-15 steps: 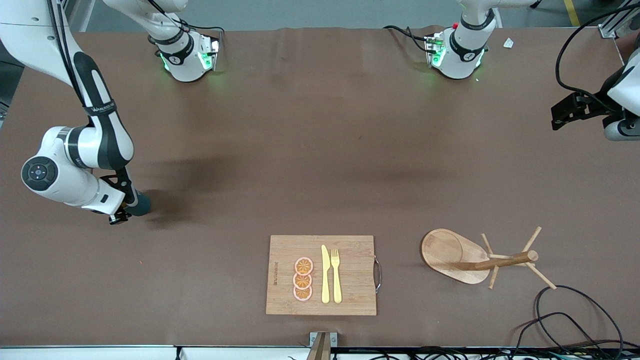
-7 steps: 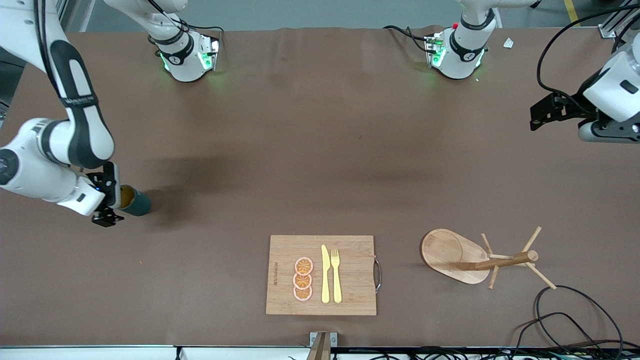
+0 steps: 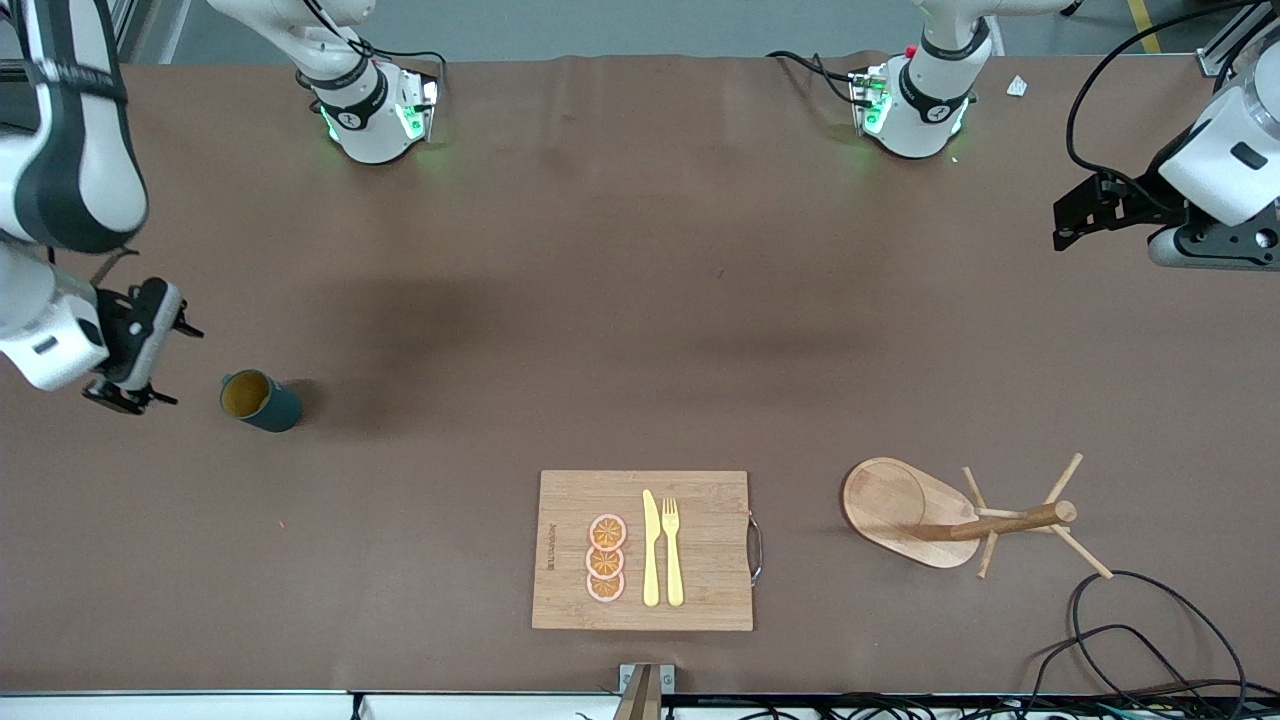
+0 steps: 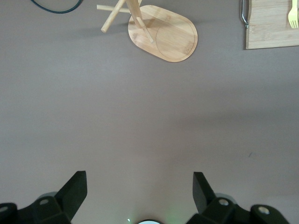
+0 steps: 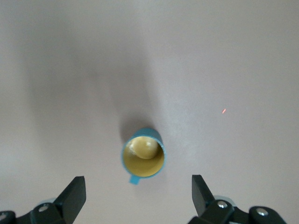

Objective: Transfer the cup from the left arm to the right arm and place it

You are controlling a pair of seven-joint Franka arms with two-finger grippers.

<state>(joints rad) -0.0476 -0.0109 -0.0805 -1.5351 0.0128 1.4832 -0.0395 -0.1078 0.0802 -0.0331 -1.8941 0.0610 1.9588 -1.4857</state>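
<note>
Teal and upright, the cup (image 3: 260, 400) (image 5: 144, 156) stands on the brown surface (image 3: 640, 330) toward the right arm's end — free of any grip. The right pincer (image 3: 135, 350) (image 5: 135, 198) hangs above and just beside it, jaws wide. The left pincer (image 3: 1085, 205) (image 4: 139, 196) waits over its own end, spread wide too.

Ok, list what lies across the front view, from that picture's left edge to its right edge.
Right gripper → cup → cutting board bearing orange slices, knife, fork → wooden peg rack → left gripper.
</note>
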